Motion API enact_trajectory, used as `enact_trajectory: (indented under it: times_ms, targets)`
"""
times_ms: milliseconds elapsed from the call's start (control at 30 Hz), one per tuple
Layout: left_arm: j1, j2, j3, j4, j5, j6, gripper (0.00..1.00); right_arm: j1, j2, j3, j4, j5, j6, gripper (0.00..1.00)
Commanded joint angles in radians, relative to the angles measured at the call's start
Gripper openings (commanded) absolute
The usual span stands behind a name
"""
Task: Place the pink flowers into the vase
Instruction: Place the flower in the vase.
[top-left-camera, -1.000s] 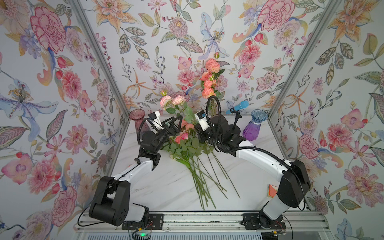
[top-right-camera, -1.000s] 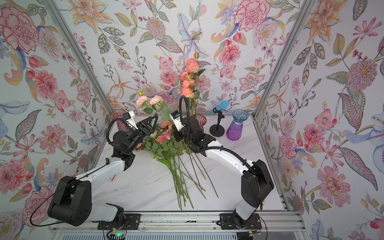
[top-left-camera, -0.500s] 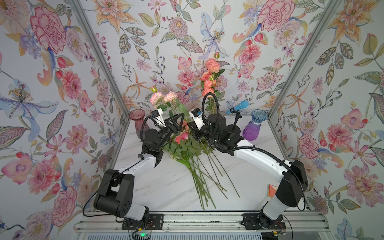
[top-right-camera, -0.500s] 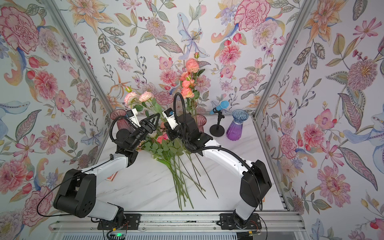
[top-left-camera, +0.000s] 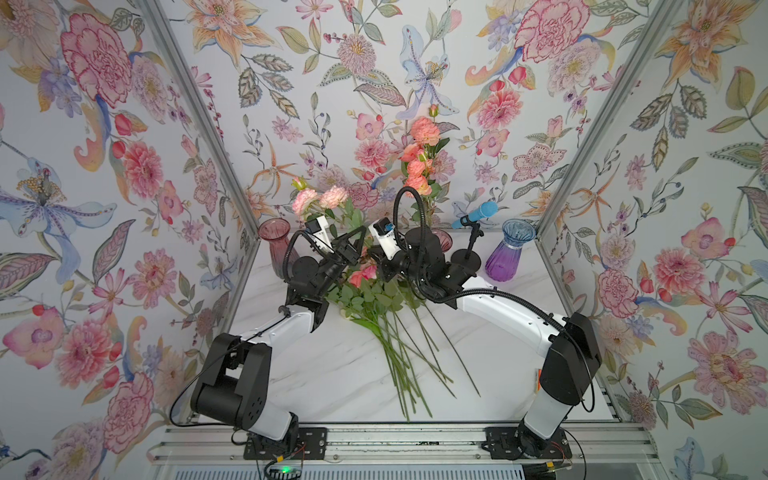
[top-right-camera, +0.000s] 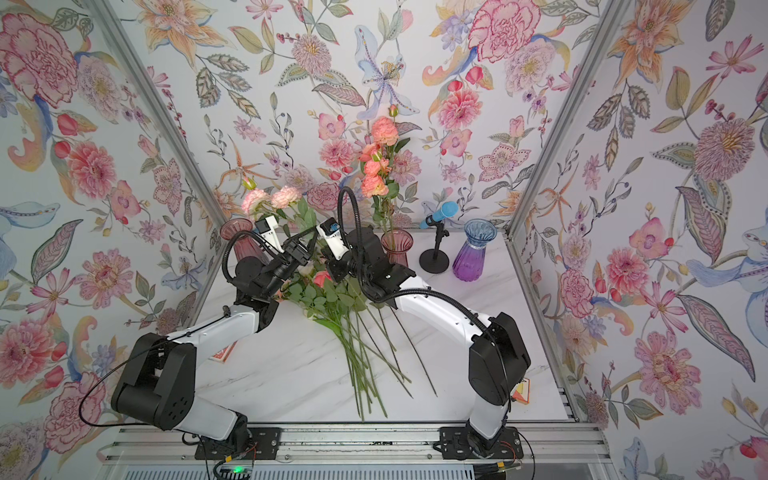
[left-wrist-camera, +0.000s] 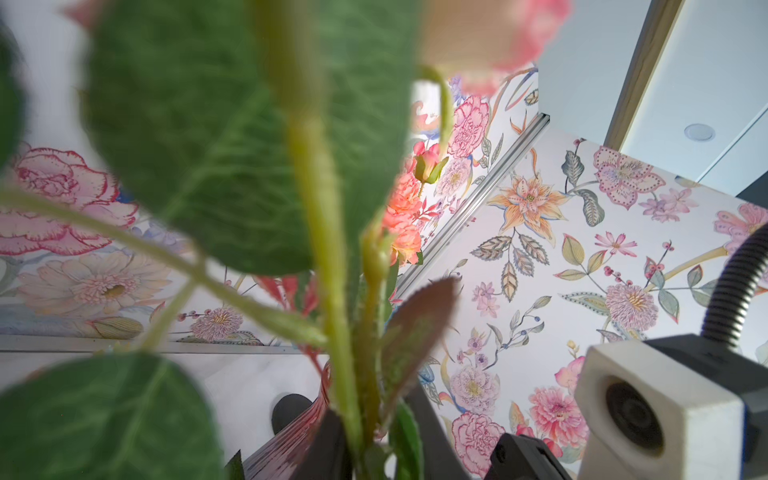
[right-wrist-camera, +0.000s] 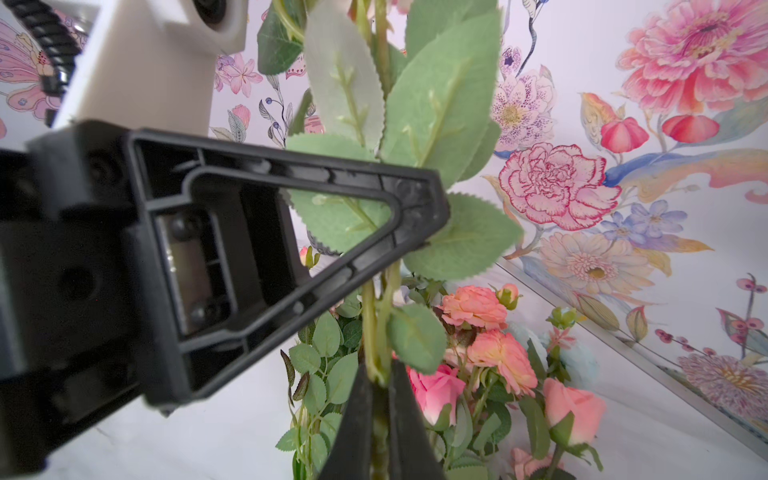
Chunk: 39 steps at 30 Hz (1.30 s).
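Right wrist shows ruffled pink flowers (right-wrist-camera: 473, 309) with serrated leaves (right-wrist-camera: 440, 95).

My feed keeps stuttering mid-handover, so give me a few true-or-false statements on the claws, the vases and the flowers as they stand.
1. The right claw is shut on a pale pink ruffled flower's green stem. True.
2. The left claw hangs wide open, away from that stem. False: it clamps the same stem.
3. The ribbed blue-and-purple glass vase holds flowers. False: no flowers are in it. The coral flowers stand in the small pink glass vase.
4. A bundle of pink roses lies on the white marble table. True.
5. The blue microphone lies toppled. False: it sits on its upright black stand.
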Motion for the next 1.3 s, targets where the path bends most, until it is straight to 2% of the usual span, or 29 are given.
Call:
enact_trajectory:
  times_ms: [0,100,233,433,667,833,1067,1267]
  targets:
    - [-0.009,0.014,0.034,0.049,0.031,-0.003,0.09,0.007,0.018,0.044,0.016,-0.008,-0.017,0.07]
    - [-0.008,0.014,0.041,0.043,0.034,0.003,0.01,0.01,0.027,0.052,0.015,-0.008,-0.022,0.08]
    - [-0.009,0.012,0.046,0.032,0.035,0.014,0.0,0.01,0.035,0.062,0.012,-0.006,-0.029,0.11]
    - [-0.007,-0.001,0.064,0.003,0.028,0.049,0.0,-0.001,0.03,0.056,-0.008,0.037,-0.038,0.34]
    - [-0.008,-0.008,0.125,-0.032,0.013,0.093,0.0,-0.028,-0.053,-0.006,-0.026,0.077,-0.054,0.76]
    - [-0.009,-0.011,0.204,-0.058,-0.004,0.143,0.0,-0.079,-0.16,-0.1,-0.041,0.111,-0.067,0.99]
    - [-0.012,0.013,0.332,-0.03,-0.012,0.193,0.0,-0.209,-0.322,-0.245,-0.043,0.156,-0.002,0.99]
    - [-0.014,0.087,0.519,-0.065,-0.018,0.261,0.0,-0.288,-0.417,-0.319,-0.054,0.159,0.035,0.99]
